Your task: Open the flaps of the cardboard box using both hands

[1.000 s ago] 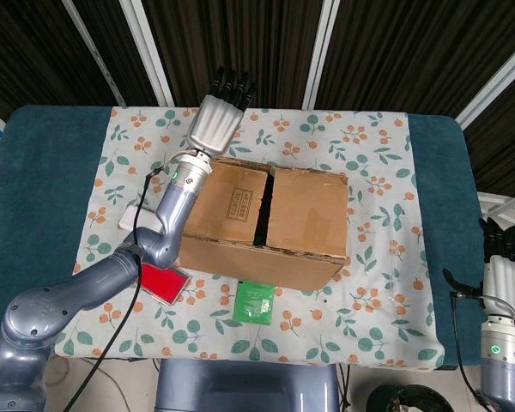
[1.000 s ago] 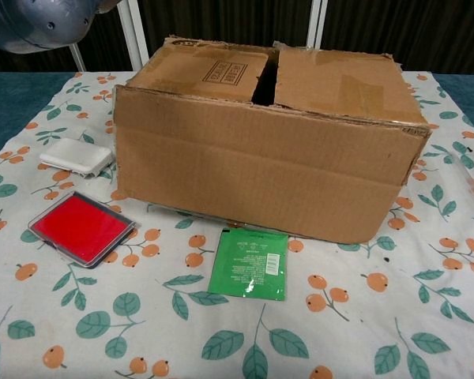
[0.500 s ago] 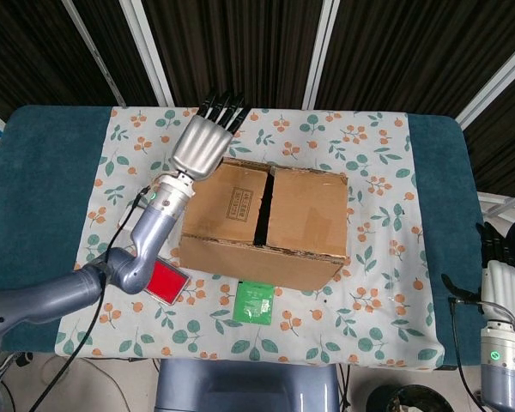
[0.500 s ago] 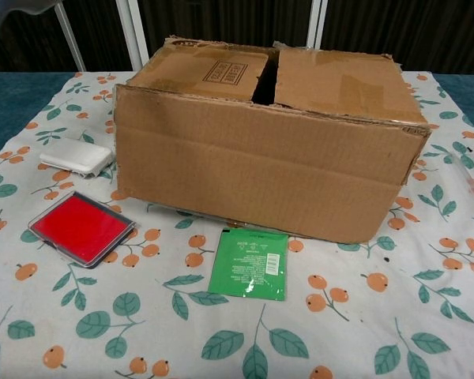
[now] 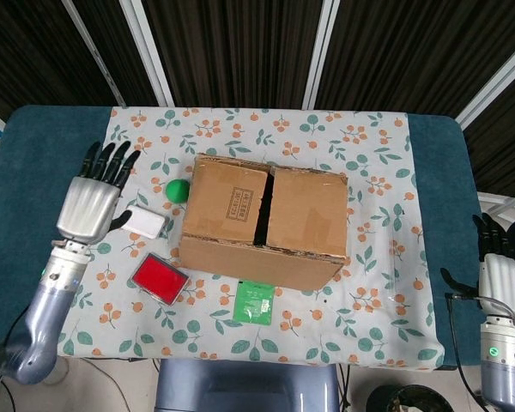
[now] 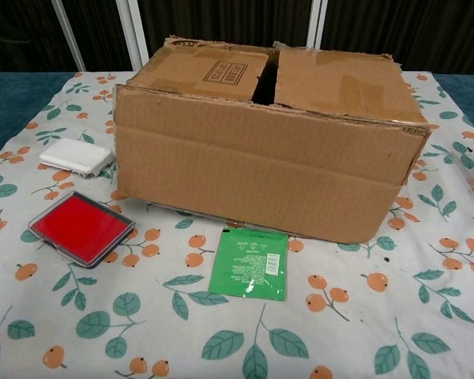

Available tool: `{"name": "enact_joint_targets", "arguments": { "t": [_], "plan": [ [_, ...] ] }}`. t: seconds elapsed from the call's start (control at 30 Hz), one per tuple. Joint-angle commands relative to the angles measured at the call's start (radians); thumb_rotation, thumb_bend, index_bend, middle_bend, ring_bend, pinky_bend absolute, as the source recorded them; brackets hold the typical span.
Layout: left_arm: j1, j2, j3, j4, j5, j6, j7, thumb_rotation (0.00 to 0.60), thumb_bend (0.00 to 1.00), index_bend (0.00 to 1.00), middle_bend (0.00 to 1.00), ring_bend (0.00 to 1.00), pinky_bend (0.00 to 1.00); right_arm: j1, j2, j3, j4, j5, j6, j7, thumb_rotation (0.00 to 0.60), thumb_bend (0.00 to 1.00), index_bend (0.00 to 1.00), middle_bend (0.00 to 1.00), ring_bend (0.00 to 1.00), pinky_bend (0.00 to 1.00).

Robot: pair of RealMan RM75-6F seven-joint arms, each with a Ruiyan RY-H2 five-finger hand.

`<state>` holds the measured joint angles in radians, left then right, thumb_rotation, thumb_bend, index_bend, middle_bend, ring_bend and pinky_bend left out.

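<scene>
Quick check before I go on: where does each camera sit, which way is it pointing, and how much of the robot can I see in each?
Head view: high up, looking steeply down on the table; shows cardboard box, left hand and right hand, both open, clear of it.
Chest view: low, at the table's near edge, facing the box's front wall; no robot parts.
Shared: box, red case, green packet, white pad.

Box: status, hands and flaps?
Left hand open, off to the box's side. Right hand open, past the table edge. Box flaps flat, narrow gap between them. Nothing on top.
</scene>
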<state>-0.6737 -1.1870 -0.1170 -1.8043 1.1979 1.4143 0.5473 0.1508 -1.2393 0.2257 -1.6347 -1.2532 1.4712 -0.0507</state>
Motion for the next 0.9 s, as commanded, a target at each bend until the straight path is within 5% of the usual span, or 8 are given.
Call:
{"name": "enact_joint_targets", "arguments": {
  "t": [0.03,0.23,0.4,0.57,0.77,0.9],
  "plan": [
    [0.08,0.027,0.052,-0.017,0.042,0.059,-0.05,0.6,0.07,0.0,0.0,0.0,0.0,0.012,0.016,0.003,-0.021,-0.011,-0.006,-0.035,0.6,0.26,0.0,0.0,0.0,0.21],
    [0.211,0.019,0.12,0.039,0.088,0.149,-0.144,0.6,0.06,0.0,0.0,0.0,0.0,0.06,0.06,0.019,-0.08,-0.03,-0.045,-0.13,0.6,0.16,0.0,0.0,0.0,0.21],
    [0.293,-0.007,0.135,0.103,0.071,0.164,-0.236,0.6,0.06,0.0,0.0,0.0,0.0,0.137,0.111,0.05,-0.146,-0.031,-0.122,-0.224,0.6,0.19,0.0,0.0,0.0,0.21],
    [0.34,-0.03,0.142,0.17,0.083,0.153,-0.301,0.6,0.06,0.0,0.0,0.0,0.0,0.257,0.169,0.103,-0.205,-0.023,-0.247,-0.311,0.6,0.33,0.0,0.0,0.01,0.22],
    [0.357,-0.036,0.125,0.203,0.115,0.134,-0.353,0.6,0.06,0.0,0.0,0.0,0.0,0.432,0.192,0.174,-0.226,0.031,-0.423,-0.357,0.6,0.86,0.17,0.17,0.16,0.29],
    [0.367,-0.032,0.12,0.211,0.119,0.109,-0.394,0.6,0.06,0.0,0.0,0.0,0.0,0.616,0.127,0.212,-0.159,0.079,-0.599,-0.383,0.6,1.0,0.28,0.29,0.25,0.32]
  ]
}}
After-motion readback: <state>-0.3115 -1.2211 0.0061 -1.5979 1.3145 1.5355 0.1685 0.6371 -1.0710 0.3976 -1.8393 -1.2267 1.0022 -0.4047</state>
